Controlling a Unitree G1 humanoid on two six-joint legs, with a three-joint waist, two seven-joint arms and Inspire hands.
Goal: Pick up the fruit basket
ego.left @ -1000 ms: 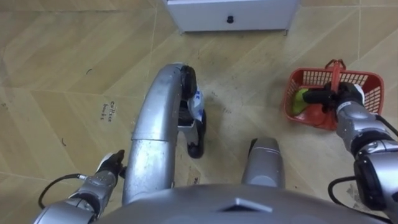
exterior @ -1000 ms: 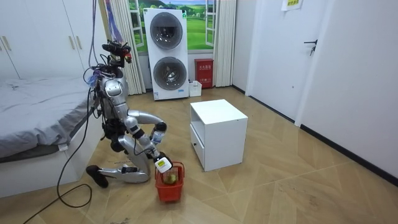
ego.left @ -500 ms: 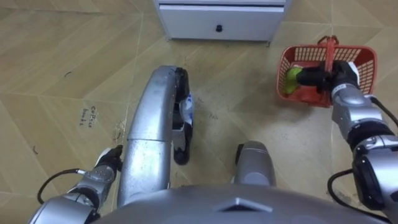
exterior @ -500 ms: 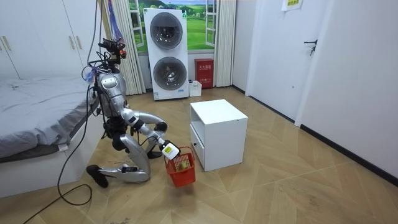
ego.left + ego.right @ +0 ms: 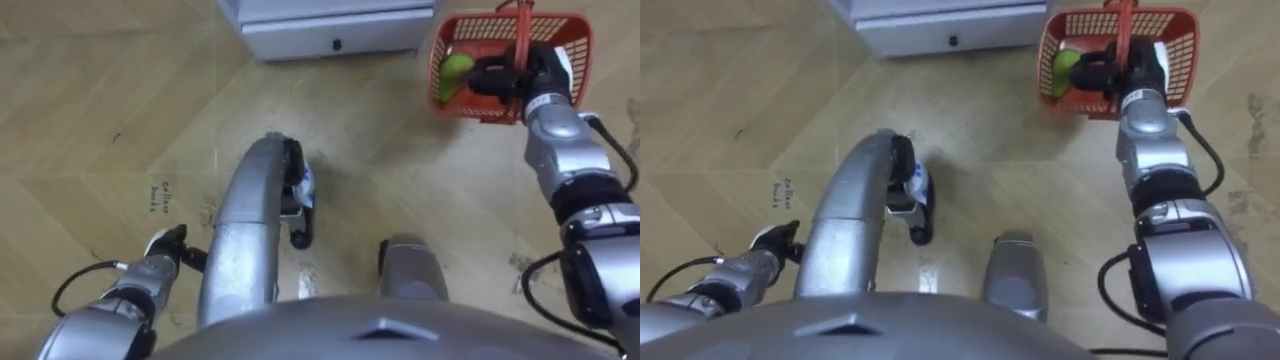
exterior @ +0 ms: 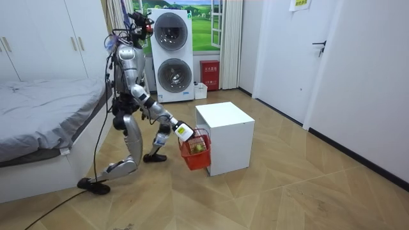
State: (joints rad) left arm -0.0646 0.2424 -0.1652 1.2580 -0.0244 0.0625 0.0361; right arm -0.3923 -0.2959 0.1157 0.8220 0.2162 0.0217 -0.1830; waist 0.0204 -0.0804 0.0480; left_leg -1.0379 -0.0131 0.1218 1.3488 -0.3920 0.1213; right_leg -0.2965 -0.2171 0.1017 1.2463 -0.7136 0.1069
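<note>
The fruit basket (image 5: 575, 50) is red plastic with an upright handle, and a green fruit (image 5: 455, 72) lies inside it. My right hand (image 5: 508, 78) is shut on the handle at the upper right of the eye views. The basket (image 6: 195, 152) hangs off the floor in front of the white cabinet, held by my right hand (image 6: 181, 132) on an outstretched arm. I stand almost upright beside the bed with one leg stepped forward. My left hand (image 5: 165, 245) hangs low at the lower left, away from the basket.
A white cabinet (image 6: 223, 134) with a drawer (image 5: 330, 28) stands just beyond the basket. A bed (image 6: 45, 121) lies at the room view's left. Stacked washing machines (image 6: 170, 54) and a small red box (image 6: 209, 75) stand by the far wall. Wooden floor spreads toward the room view's right.
I have risen from kneeling on the floor to nearly standing. The basket has come up off the floor in my right hand and swung toward the cabinet.
</note>
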